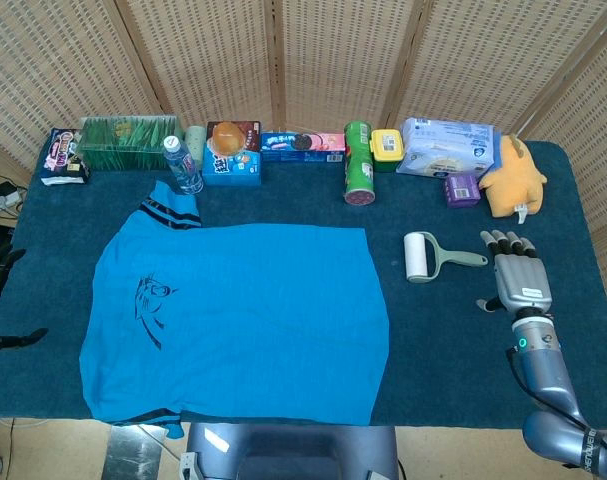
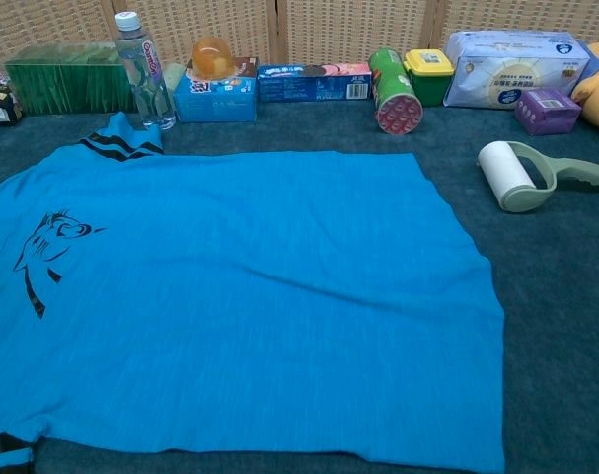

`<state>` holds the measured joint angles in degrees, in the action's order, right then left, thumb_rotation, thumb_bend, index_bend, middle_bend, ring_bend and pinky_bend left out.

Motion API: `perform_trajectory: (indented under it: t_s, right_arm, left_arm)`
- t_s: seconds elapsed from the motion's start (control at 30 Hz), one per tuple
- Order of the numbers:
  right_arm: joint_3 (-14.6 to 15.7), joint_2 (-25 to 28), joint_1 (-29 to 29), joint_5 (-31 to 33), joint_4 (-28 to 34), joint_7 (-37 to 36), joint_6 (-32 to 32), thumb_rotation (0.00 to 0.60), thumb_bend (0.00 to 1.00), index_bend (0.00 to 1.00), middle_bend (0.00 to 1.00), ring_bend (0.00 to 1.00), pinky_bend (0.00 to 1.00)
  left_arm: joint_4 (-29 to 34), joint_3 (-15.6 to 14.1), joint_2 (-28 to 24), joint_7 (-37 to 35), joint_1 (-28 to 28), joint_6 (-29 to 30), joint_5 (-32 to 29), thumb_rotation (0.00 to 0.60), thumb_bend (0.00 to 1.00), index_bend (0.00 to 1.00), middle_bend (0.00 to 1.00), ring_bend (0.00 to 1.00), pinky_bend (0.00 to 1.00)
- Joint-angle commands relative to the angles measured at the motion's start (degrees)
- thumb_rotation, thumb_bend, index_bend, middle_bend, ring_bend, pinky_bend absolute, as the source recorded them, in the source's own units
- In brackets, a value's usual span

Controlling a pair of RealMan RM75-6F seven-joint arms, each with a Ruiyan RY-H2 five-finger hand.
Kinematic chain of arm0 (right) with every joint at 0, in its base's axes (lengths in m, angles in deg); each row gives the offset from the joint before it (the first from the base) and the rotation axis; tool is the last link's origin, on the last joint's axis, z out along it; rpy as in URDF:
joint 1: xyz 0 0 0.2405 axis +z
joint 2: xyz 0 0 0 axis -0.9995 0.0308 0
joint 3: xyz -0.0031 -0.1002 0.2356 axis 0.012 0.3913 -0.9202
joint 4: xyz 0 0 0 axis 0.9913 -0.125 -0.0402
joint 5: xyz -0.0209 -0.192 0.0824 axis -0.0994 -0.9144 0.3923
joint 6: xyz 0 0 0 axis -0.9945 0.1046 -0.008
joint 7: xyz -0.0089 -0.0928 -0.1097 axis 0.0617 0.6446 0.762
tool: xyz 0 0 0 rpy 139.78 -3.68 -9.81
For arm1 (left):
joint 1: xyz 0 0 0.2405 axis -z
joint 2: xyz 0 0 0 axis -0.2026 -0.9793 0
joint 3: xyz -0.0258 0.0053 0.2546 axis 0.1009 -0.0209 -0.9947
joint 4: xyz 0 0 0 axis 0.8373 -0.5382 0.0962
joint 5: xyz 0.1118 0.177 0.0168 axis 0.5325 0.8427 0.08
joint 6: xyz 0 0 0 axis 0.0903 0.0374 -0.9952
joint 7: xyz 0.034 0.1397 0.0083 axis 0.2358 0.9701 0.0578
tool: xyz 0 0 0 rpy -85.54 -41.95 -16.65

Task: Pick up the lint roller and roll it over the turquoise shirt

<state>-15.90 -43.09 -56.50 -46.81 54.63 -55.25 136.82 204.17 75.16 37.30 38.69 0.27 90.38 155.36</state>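
One big turquoise shirt (image 1: 238, 320) lies flat, well to my right hand's (image 1: 518, 275) left. Between them sits the lint roller (image 1: 435, 257), just left of my fingertips, handle pointing at the hand, long axis crosswise. My right hand's empty, fingers spread, clearly nearer. I can see only part of the left hand.
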Motion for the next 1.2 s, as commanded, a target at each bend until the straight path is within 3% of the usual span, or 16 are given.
perform_trajectory:
  t_s: [0.03,0.3,0.57,0.97,1.2]
  right_arm:
    - [0.4,-0.5,-0.3,-0.5,0.6,0.9,1.3,0.6,0.0,0.07,0.0,0.0,0.0]
    - [-0.6,-1.2,1.5,0.5,-2.1,-1.8,-3.9,0.6,0.0,0.07,0.0,0.0,0.0]
    - [-1.7,-1.3,5.2,1.5,-9.9,-8.6,-17.6,0.6,0.0,0.07,0.03,0.0,0.0]
    - [0.4,-6.6,9.2,0.3,-24.2,-14.8,-30.0,0.6,0.0,0.07,0.08,0.0,0.0]
    - [1.2,-7.2,10.5,-2.4,-27.0,-17.9,-34.0,0.6,0.0,0.09,0.11,0.02,0.0]
  left_arm:
    - [-0.3,0.2,0.1,-0.1,0.3,-0.4,-0.4,0.6,0.08,0.0,0.0,0.0,0.02]
    - [-1.0,0.6,-0.3,-0.4,1.0,-1.5,-1.4,0.6,0.08,0.0,0.0,0.0,0.02]
    - [-1.2,0.1,-1.0,-0.8,0.8,-2.0,-1.8,0.6,0.08,0.0,0.0,0.0,0.02]
    - [-1.0,-0.3,-1.5,-0.2,0.3,-1.9,-2.8,0.6,0.08,0.0,0.0,0.0,0.02]
    - [0.6,-0.3,-1.6,2.0,0.7,-1.6,-4.6,0.6,0.08,0.0,0.0,0.0,0.02]
